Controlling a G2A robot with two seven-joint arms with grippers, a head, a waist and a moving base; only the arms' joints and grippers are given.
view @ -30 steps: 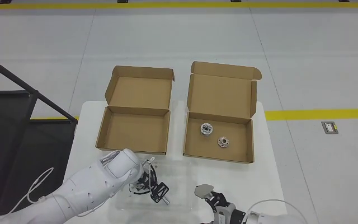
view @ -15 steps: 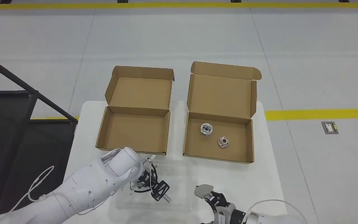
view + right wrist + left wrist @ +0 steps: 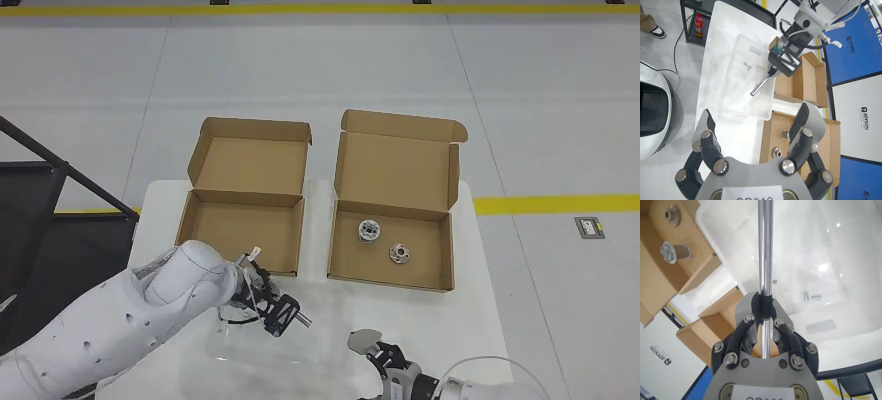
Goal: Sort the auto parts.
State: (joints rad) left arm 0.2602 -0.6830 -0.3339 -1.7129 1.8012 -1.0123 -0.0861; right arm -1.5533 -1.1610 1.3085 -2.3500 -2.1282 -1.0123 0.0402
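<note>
My left gripper [image 3: 274, 308] is shut on a chrome rod [image 3: 764, 247], holding it by one end above a clear plastic tray [image 3: 330, 345]. The right wrist view shows that rod [image 3: 760, 86] slanting down over the tray [image 3: 745, 113], close to the empty left cardboard box [image 3: 240, 232]. The right cardboard box [image 3: 392, 245] contains a gear-like part [image 3: 369, 230] and a flanged hub [image 3: 398, 252]. Two small bolts [image 3: 812, 297] lie on the tray floor. My right gripper [image 3: 757, 115] hangs open near the table's front edge, with nothing between its fingers.
Both boxes have their lids standing open at the back. The tray sits on the white table [image 3: 160, 215] just in front of the boxes. A dark shelf frame [image 3: 60, 180] stands off the table's left side.
My left gripper has lifted the rod nearly straight up from the tray. The right arm has kept still.
</note>
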